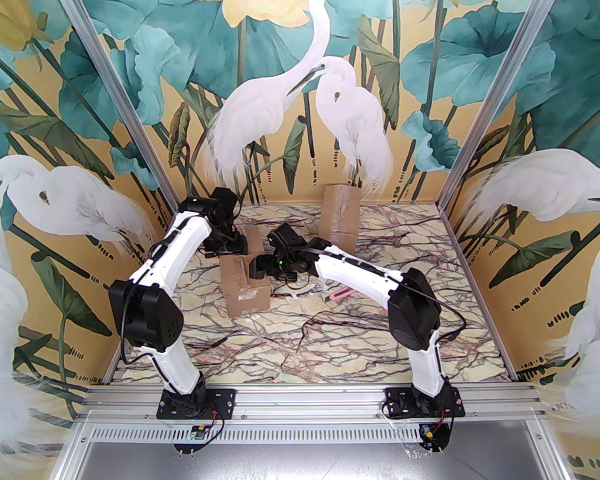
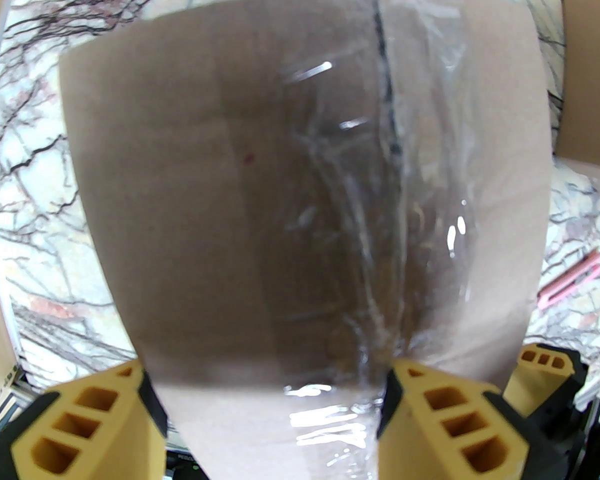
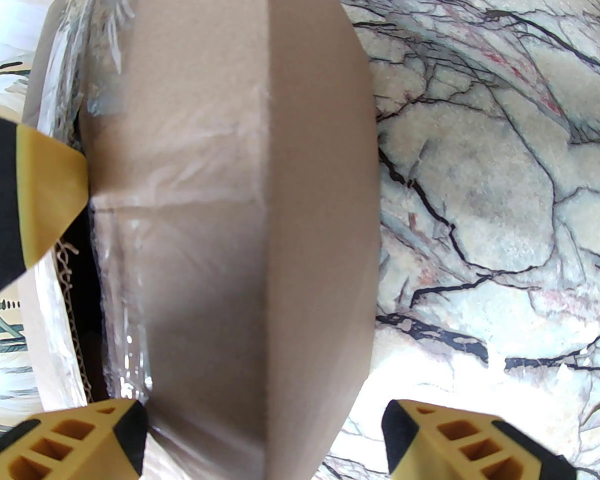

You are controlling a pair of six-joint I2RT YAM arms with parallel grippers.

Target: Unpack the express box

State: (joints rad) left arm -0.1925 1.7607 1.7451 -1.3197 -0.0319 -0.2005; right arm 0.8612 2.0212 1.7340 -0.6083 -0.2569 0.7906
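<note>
One marble-patterned table (image 1: 360,328) carries everything I am working over, and it is the biggest thing in front of me. Next is a second box (image 1: 340,213), long brown cardboard with clear tape down its face, lying flat at the far edge against the painted wall, close behind my right wrist. The express box (image 1: 245,293) is at least as large and sits near the middle of the table, left of centre, between my two wrists; clear tape runs over its panels, crinkled and shiny. Along one taped seam a dark gap stands open, with raw corrugated edge showing. My left gripper (image 2: 272,373) is over the far side of this box, yellow fingers apart, the taped cardboard panel running between them. One of those fingers (image 3: 40,178) touches the box right at the dark gap. Whether that gripper is pinching the cardboard or just resting against it I cannot tell. My right gripper (image 3: 262,410) comes at the box from the right with its jaws spread wide. One finger is against the taped face, the other hangs over bare marble clear of the cardboard, and a vertical box corner runs between them. Smallest is a pink utility knife (image 1: 341,295), lying flat on the table to the right of the express box, beside my right forearm and touching nothing else.
</note>
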